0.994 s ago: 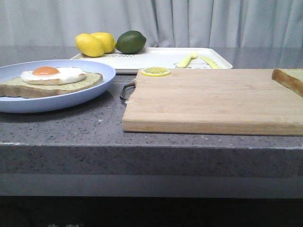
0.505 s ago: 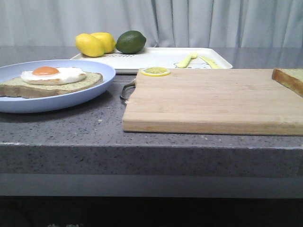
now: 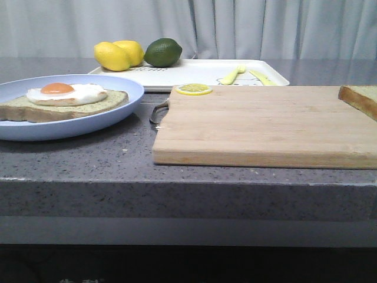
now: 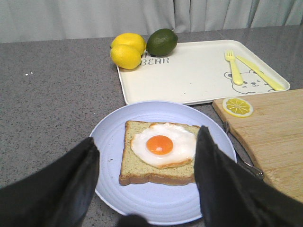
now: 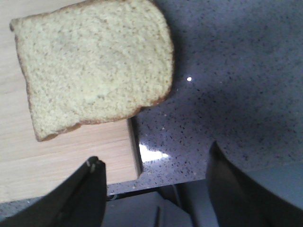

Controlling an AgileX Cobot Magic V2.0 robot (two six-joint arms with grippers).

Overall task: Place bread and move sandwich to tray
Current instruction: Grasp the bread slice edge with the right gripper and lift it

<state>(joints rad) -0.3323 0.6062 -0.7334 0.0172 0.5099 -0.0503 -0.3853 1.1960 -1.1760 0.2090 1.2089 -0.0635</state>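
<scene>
The bread (image 5: 94, 66), a pale square slice with brown crust, lies on the wooden cutting board's corner (image 5: 57, 156) and overhangs its edge. It also shows at the right edge of the front view (image 3: 360, 98). My right gripper (image 5: 156, 156) is open and empty, above and apart from it. A slice with a fried egg (image 4: 163, 146) lies on the round light blue plate (image 4: 156, 203); both also show in the front view, the egg slice (image 3: 65, 101) on the plate (image 3: 118, 121). My left gripper (image 4: 147, 142) is open and empty above the plate. The white tray (image 4: 199, 75) with yellow cutlery (image 4: 258, 73) lies behind.
Two lemons (image 3: 118, 55) and an avocado (image 3: 162, 52) sit at the tray's back left corner. A lemon slice (image 3: 194, 89) lies on the cutting board (image 3: 265, 124), whose metal handle (image 3: 158, 112) points at the plate. The grey counter edge (image 3: 188, 177) runs along the front.
</scene>
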